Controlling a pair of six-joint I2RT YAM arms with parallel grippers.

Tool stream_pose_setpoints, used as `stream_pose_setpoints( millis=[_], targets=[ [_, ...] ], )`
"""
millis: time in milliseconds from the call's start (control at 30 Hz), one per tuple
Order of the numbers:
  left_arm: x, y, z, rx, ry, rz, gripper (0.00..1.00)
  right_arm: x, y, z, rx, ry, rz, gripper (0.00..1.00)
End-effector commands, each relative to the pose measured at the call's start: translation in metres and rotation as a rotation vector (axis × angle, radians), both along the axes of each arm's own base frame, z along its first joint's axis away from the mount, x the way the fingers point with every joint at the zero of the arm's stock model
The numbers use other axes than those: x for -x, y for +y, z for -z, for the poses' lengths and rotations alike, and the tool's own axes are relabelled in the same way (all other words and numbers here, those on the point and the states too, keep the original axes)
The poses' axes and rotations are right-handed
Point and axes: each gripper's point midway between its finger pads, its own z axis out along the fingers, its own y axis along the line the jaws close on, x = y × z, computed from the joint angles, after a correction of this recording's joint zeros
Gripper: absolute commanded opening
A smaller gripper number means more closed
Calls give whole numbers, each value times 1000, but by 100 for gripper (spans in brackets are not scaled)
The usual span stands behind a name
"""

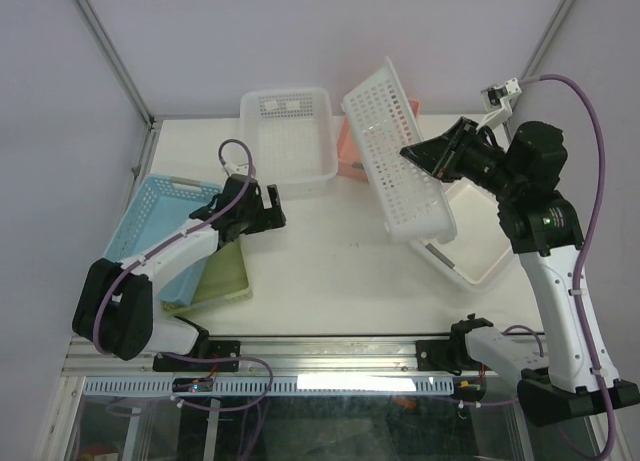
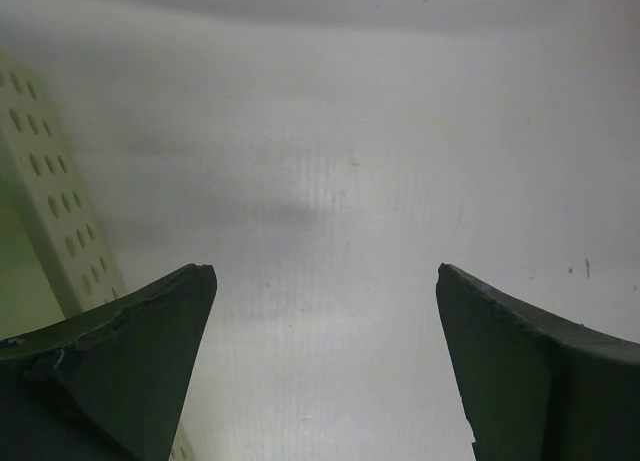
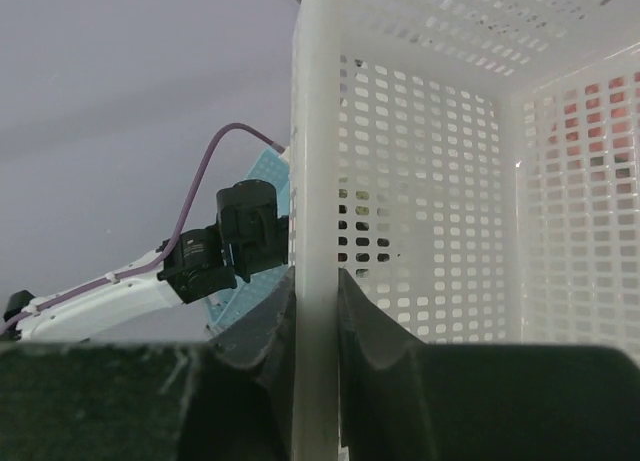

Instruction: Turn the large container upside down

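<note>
The right gripper [image 1: 418,153] is pinched on the rim of the large container [image 1: 385,131]. In the right wrist view its two fingers [image 3: 265,331] press against either side of the white rim strip, one inside the container [image 3: 440,181] and one outside. The container, a long white perforated basket, is tipped steeply up on its long side at the right of the table [image 1: 330,271], with its opening turned toward the right arm. Its near end hangs over a shallow white tray [image 1: 480,266]; whether its lower edge touches anything cannot be told. Just behind it on its far left side shows a corner of a pink basket [image 1: 350,146], and left of that, at the far middle, a smaller white basket [image 1: 290,131] sits upright. The left gripper [image 1: 270,209] is at the left of the table with its jaws spread wide and nothing between them; the left wrist view shows bare table under the gripper [image 2: 325,281] and the perforated wall of a green basket [image 2: 50,211] just to its left. That green basket [image 1: 228,271] lies near the left arm, beside a blue basket [image 1: 150,206] at the left edge.
</note>
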Motion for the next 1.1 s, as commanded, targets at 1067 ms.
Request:
stream_pose_setpoints(
  millis=[1067],
  targets=[
    [-22, 62, -288, 202, -595, -199, 99, 51, 111, 66, -580, 523, -629, 0]
  ],
)
